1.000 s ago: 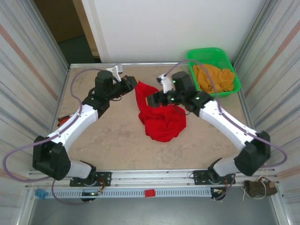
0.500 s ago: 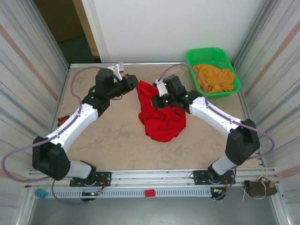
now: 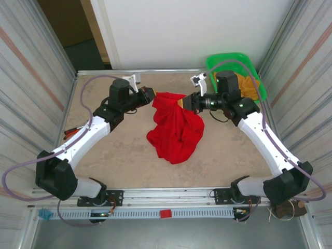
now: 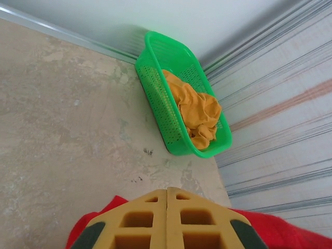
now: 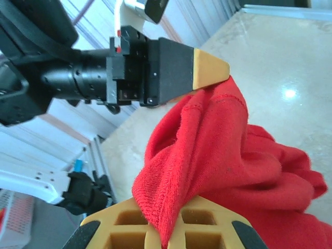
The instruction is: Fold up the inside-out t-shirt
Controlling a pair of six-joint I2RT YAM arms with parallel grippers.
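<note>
Walled beige table [image 3: 119, 150] is carrying the red t-shirt [image 3: 176, 127]; right gripper [image 3: 181, 102] is pinching it, left gripper [image 3: 151, 96] seemingly pinching too.

Here's what we get off the right wrist cam: our right gripper [image 5: 167, 224], with its yellow grid-patterned pads, is clamped tight on a fold of the bright red soft fabric t-shirt [image 5: 223, 155], and a stitched edge runs up out of the jaws. Across from us the left gripper [image 5: 217, 68], black body with a yellow wedge tip, pinches another corner of it. The cloth sags bunched between them, with the beige marbled tabletop [image 5: 290, 52] behind it.
</note>
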